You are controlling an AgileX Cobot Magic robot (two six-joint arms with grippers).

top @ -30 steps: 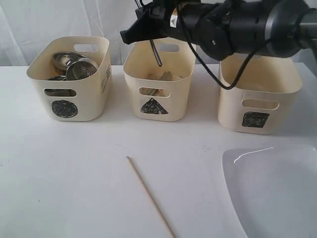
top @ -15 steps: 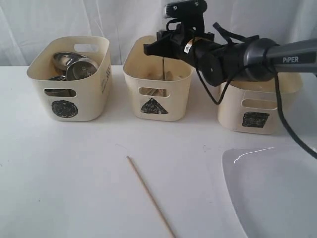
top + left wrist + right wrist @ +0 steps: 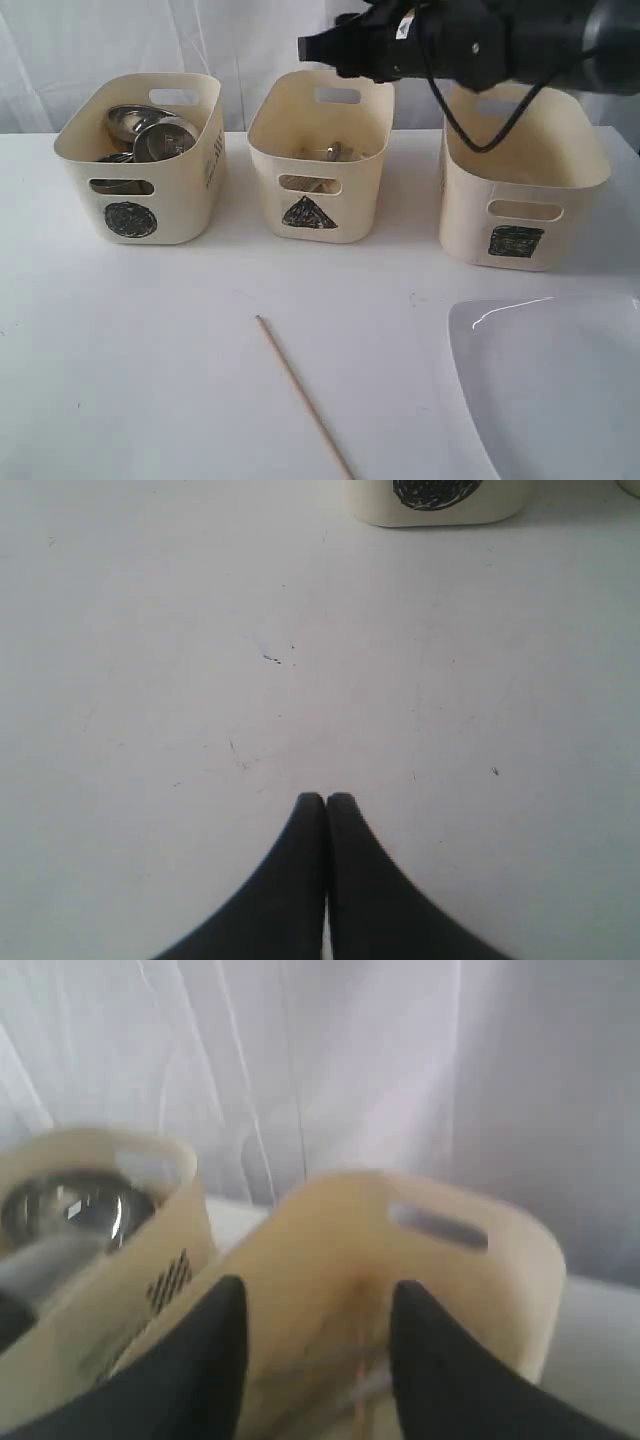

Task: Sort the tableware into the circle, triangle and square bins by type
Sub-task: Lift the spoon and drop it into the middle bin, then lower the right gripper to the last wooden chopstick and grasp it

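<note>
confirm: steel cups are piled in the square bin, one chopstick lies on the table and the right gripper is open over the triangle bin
Not quite. The steel cups sit in the circle bin, not the square bin, per the exterior view. The rest holds: one chopstick lies on the table and the right gripper is open over the triangle bin.

The right arm (image 3: 500,45), black and bulky, reaches in from the right, roughly level, high above the triangle bin (image 3: 320,160). Its wrist lies over the bin's back right corner. The right pincer (image 3: 312,1305) hangs above the bin's back rim, looking down into it. Its two dark fingers (image 3: 210,1360) stand well apart with nothing between them. A black cable (image 3: 475,150) loops down from the arm. The left pincer (image 3: 326,798) hangs over the bare surface (image 3: 150,680), fingers pressed together tip to tip, holding nothing.
</note>
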